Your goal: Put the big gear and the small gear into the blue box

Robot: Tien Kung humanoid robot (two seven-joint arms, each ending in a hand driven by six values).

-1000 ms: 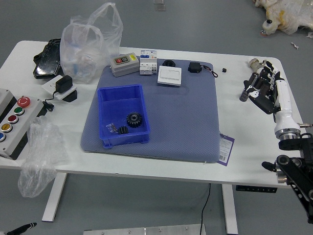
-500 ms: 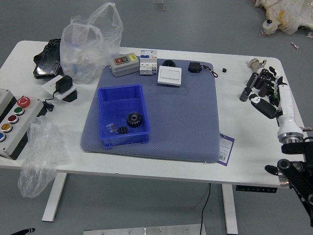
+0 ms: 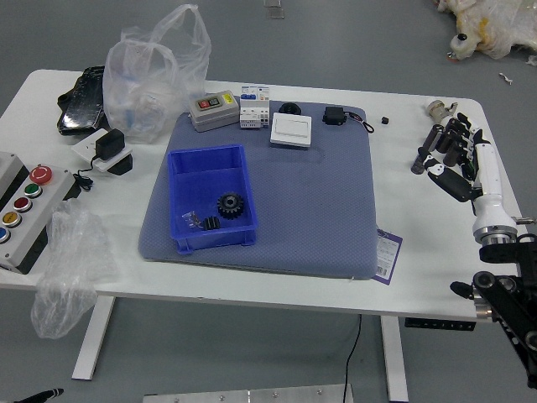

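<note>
1. Big gear (image 3: pixel 231 204): inside the blue box (image 3: pixel 206 159), in its near part towards the right wall. Small gear (image 3: pixel 211 223): same box, just beside the big one, between it and a clear packet (image 3: pixel 192 220).
2. Right hand (image 3: pixel 442 158): out over the table's right side, well apart from the box. Fingers loosely spread, nothing seen in their grasp. A dark piece (image 3: pixel 419 163) shows near the fingertips (contact, if any, not resolvable from this angle).
3. Left hand (image 3: pixel 42 395): only a bit at the lower left corner; state cannot be told.
4. Step in hand, my reading: both placements done, right arm at or near a rest pose.
5. Next move, judged: no further grasp needed. Draw the right hand back without brushing the dark piece; leave box and gears alone.
</note>
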